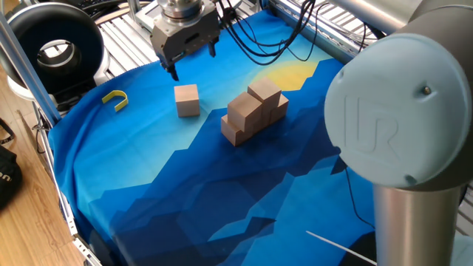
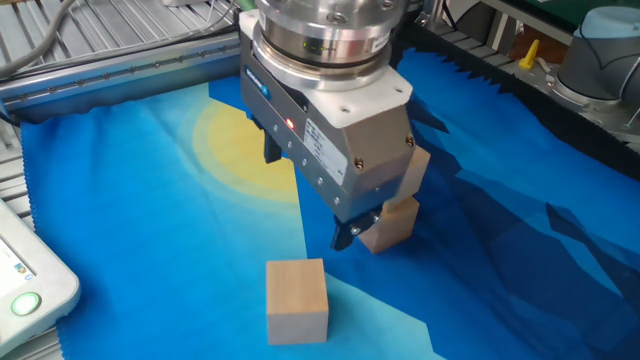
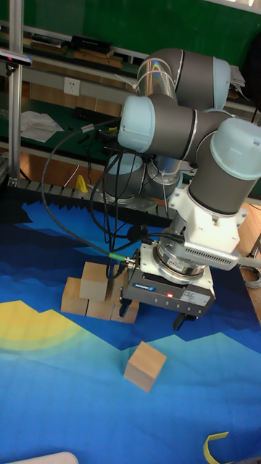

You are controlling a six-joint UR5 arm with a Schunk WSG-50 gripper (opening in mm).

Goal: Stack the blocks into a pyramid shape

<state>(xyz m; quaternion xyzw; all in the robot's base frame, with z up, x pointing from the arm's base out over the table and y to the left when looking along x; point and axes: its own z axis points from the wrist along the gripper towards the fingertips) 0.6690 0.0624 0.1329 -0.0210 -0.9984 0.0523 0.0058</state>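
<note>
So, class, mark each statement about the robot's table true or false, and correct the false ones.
1. The gripper holds a block. False: it is open and empty.
2. One loose block lies apart from the stack. True.
3. The yellow hook rests on top of the stack. False: it lies on the cloth, off to the side.
4. The stack already has blocks on two levels. True.
5. The gripper touches the loose block. False: it hangs above the cloth, clear of it.
</note>
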